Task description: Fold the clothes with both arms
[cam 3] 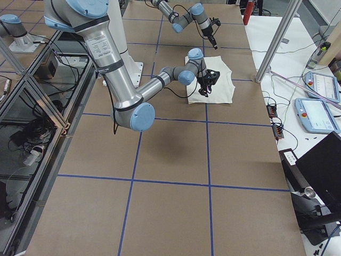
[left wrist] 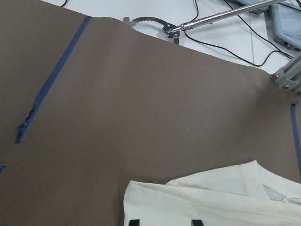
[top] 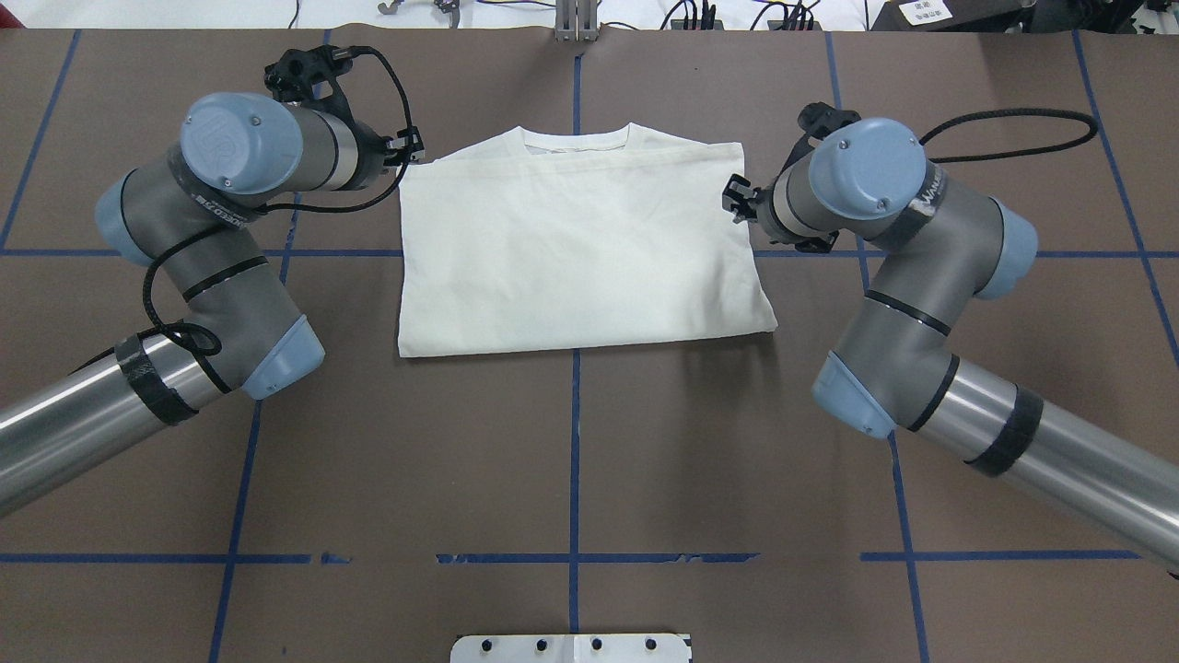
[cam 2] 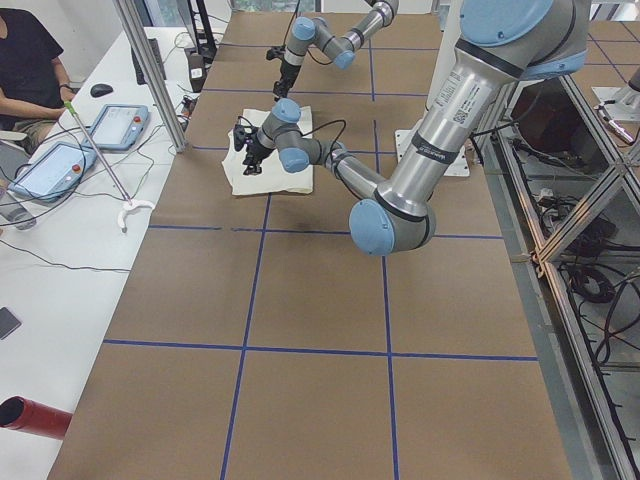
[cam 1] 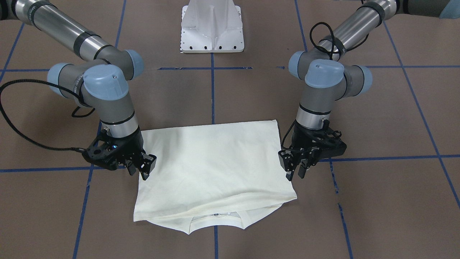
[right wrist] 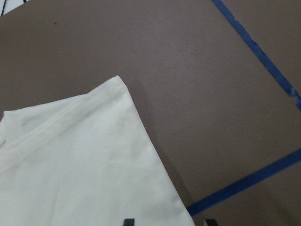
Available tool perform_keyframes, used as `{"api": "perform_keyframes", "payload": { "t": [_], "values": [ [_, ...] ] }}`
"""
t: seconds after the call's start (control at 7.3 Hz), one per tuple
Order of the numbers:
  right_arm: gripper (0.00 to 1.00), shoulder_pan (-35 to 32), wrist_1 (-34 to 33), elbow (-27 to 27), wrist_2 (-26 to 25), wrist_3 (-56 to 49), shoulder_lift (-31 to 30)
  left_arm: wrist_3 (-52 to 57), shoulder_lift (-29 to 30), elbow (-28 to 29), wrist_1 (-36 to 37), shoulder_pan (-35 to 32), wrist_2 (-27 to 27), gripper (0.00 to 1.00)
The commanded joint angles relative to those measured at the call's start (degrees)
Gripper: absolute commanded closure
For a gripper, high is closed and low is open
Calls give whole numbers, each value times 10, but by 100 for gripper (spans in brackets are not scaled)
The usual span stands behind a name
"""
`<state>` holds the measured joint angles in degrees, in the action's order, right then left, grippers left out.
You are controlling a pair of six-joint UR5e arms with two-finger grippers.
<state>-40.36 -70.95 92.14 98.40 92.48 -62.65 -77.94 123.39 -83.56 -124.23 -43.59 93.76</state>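
Folded cream shirt [cam 1: 212,162] lies on the worktop [cam 1: 251,233] between the left hand [cam 1: 295,174] and right hand [cam 1: 140,173], both parted and empty at its side edges. Pinching only the top layer could undo the fold.

Table: flat brown surface [top: 414,460], filling most of every view.
Markings: blue tape lines [top: 574,442] cross it in a wide grid.
Side desk: white top [cam 2: 70,300] along the table's far edge, carrying two tablets [cam 2: 118,125].
Frame: aluminium post [cam 2: 150,70] at the desk's edge.
Light: even, with soft shadows.
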Motion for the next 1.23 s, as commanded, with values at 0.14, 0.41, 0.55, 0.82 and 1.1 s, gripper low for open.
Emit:
{"api": "perform_keyframes", "payload": {
  "t": [0.14, 0.41, 0.55, 0.82, 1.1],
  "values": [
    [26, 33, 0, 58, -2, 95, -63, 8, -2, -3, -4, 0, 3, 53],
    [26, 69, 0, 57, -37, 152, -65, 10, -2, -2, -3, 1, 2, 53],
    [26, 79, 0, 51, -48, 154, -70, 10, -2, -3, -2, 1, 2, 53],
    [30, 90, -1, 50, -53, 155, -80, 10, -2, -1, -2, 1, 2, 53],
    [100, 90, -1, 56, -51, 164, -79, 10, -3, 0, -2, 1, 2, 53]
  ]
}}
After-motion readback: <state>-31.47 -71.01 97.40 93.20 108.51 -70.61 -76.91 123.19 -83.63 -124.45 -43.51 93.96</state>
